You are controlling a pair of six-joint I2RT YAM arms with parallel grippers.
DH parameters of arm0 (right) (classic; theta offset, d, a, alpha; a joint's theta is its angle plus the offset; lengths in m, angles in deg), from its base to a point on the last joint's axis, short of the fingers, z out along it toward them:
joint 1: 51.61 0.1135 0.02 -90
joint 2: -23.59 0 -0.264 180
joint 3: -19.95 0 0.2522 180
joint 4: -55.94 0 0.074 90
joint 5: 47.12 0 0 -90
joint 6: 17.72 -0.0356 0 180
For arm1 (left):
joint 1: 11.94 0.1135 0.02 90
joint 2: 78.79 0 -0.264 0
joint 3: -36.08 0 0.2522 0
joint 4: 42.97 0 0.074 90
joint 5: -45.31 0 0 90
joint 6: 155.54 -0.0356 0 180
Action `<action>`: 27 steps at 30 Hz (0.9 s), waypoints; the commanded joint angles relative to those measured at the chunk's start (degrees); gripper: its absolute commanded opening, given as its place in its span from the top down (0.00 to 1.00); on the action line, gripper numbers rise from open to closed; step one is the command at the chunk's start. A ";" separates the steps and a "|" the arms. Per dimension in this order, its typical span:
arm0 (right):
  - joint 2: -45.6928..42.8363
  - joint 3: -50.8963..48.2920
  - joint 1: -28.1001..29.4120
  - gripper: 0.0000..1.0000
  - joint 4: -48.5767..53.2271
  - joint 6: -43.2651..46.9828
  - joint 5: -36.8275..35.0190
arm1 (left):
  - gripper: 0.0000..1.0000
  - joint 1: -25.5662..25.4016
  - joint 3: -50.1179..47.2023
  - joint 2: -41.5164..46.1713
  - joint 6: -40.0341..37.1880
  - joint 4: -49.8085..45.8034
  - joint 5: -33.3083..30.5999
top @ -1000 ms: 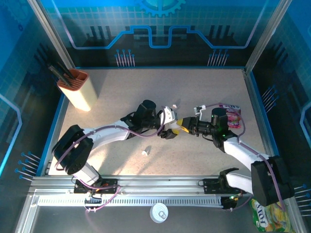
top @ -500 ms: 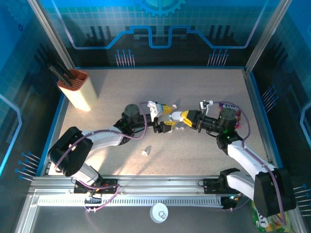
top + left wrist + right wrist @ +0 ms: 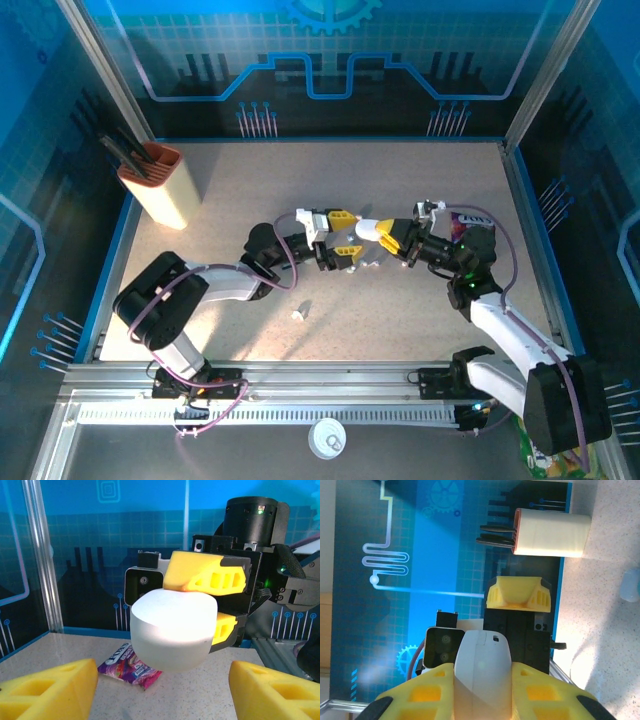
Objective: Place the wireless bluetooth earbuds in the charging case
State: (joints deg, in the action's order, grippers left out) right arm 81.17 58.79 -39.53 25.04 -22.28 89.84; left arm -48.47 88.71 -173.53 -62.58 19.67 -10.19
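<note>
Counted from left to right, there are one cream utensil holder (image 3: 157,187) standing at the table's far left, two arms, one earbud (image 3: 299,314), one charging case (image 3: 366,229) and two snack packets. The earbud is a tiny white piece lying alone on the table, nearer the arm bases than the grippers and well apart from them. The right wrist view also catches a pale blur on the table at its edge, too indistinct to name. The left gripper (image 3: 350,235) has its yellow fingers spread wide, and they touch nothing. The white case hangs in the air just beyond their tips. The right gripper (image 3: 382,234) is clamped on that case from both sides, holding it clear of the table, and the case looks closed. A purple packet (image 3: 478,222) lies flat behind the right arm, and a yellow-green one (image 3: 540,455) sits at the near right corner. A second earlier both grippers met lower and nearer the bases. They have since moved up toward the far side, the left wrist has turned, and the lone earbud has not shifted.
</note>
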 commanded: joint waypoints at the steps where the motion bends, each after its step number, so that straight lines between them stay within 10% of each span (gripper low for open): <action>1: -0.49 1.62 1.18 0.87 -2.45 -1.05 -0.05 | 0.30 0.16 2.47 -0.88 0.82 3.84 3.08; 27: 1.96 4.60 5.85 0.88 -0.04 1.90 -2.47 | 0.49 -0.05 2.87 0.99 3.82 2.18 6.87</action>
State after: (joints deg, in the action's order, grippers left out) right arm 83.20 61.08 -34.35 25.30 -21.97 87.92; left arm -48.47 90.26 -174.29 -60.39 20.52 -4.71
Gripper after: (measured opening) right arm 0.228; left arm 0.511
